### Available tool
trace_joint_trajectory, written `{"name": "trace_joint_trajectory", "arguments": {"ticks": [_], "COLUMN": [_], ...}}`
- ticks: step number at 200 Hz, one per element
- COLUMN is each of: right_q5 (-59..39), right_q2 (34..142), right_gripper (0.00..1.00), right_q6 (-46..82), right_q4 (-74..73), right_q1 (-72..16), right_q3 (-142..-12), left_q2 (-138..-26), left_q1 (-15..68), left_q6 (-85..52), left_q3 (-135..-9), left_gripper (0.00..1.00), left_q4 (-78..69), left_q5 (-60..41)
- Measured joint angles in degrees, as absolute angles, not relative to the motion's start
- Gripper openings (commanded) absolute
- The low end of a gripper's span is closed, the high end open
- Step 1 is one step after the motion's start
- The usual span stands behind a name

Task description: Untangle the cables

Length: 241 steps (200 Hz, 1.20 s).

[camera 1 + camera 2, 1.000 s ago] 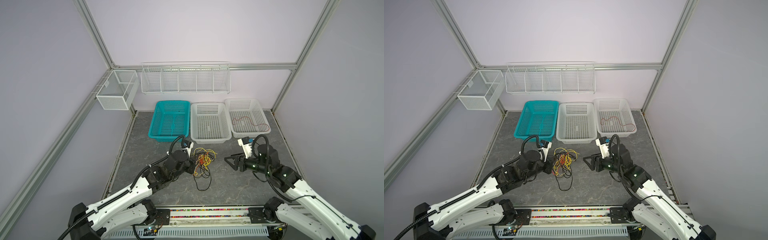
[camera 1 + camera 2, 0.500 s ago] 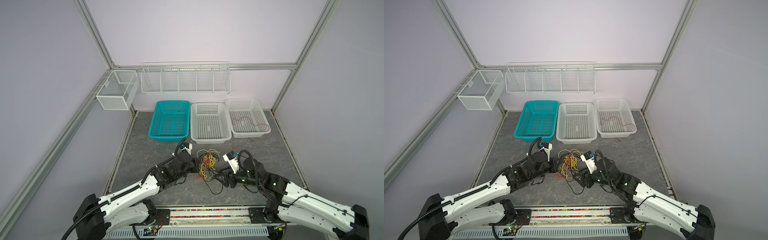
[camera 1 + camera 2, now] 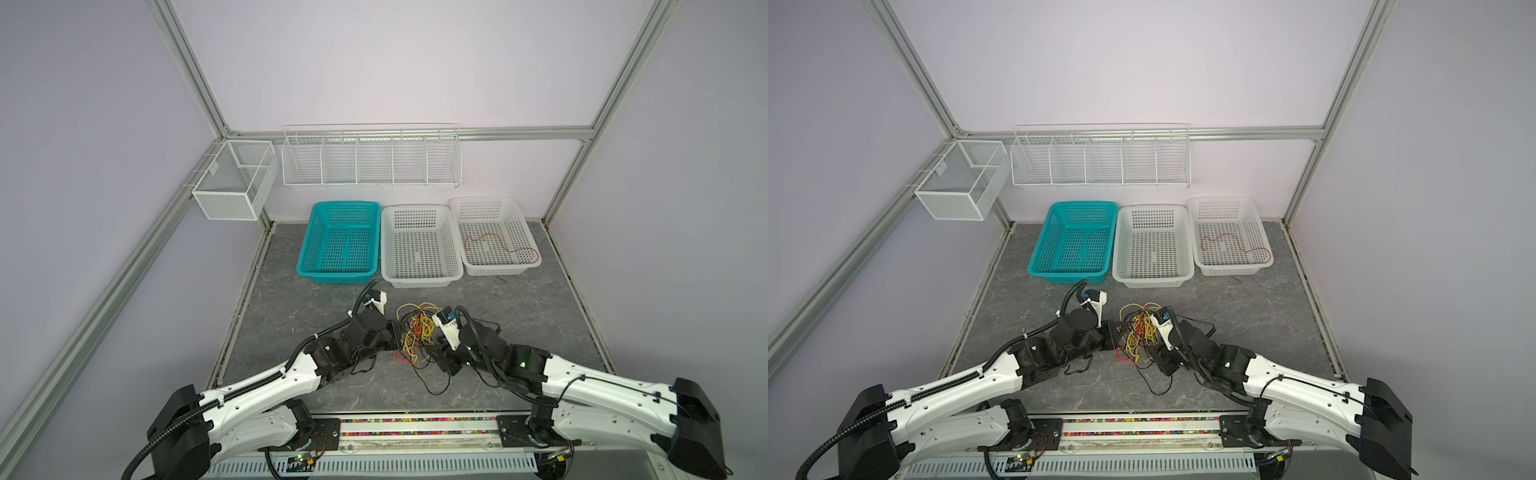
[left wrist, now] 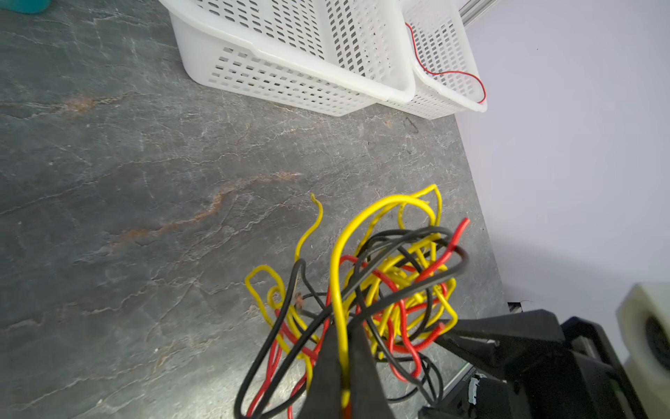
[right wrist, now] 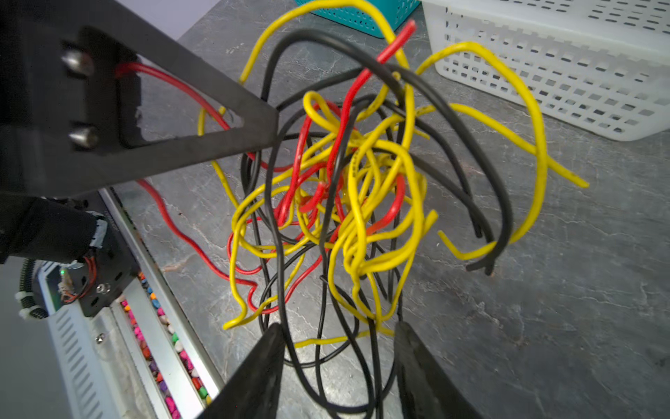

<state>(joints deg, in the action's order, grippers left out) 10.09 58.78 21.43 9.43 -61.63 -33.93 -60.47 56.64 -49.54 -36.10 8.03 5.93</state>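
The tangled black, yellow and red cables [image 3: 415, 336] are held up between both grippers, trailing onto the counter [image 3: 291, 307] in front of a row of three baskets. These are a teal basket [image 3: 337, 273], a middle white basket [image 3: 419, 277] and a right white basket [image 3: 496, 269], which holds one loose red cable [image 4: 453, 72]. The left gripper [image 4: 342, 348] is clamped on a yellow strand, and the right gripper [image 5: 337, 344] has its jaws apart around black strands.
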Motion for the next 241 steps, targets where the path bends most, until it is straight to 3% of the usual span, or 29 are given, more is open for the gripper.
{"name": "trace_joint_trajectory", "arguments": {"ticks": [13,56,92,151,241], "right_q5": [10.4,12.4,16.2,24.6,31.2], "right_q2": [60.4,64.8,62.0,47.2,34.5], "right_gripper": [0.47,0.07,0.06,0.06,0.06], "right_q6": [20.8,19.5,18.9,19.3,18.5], "right_q4": [8.9,7.8,9.7,20.8,39.7], "right_q1": [-62.1,-63.9,-64.6,-63.5,-57.4], "right_q3": [-34.3,-36.3,-37.4,-39.9,-53.6], "left_q2": [-60.5,-60.3,-58.8,-57.2,-49.9], "left_q1": [56.7,56.7,56.7,56.9,57.3], "left_q6": [-49.7,-49.9,-49.9,-50.8,-51.9], "left_q3": [-36.1,-35.8,-33.3,-26.7,-22.4], "left_gripper": [0.00,0.00,0.00,0.00,0.00], "left_q4": [8.1,8.1,8.6,9.2,9.2], "left_q5": [5.9,6.0,7.2,9.1,11.4]}}
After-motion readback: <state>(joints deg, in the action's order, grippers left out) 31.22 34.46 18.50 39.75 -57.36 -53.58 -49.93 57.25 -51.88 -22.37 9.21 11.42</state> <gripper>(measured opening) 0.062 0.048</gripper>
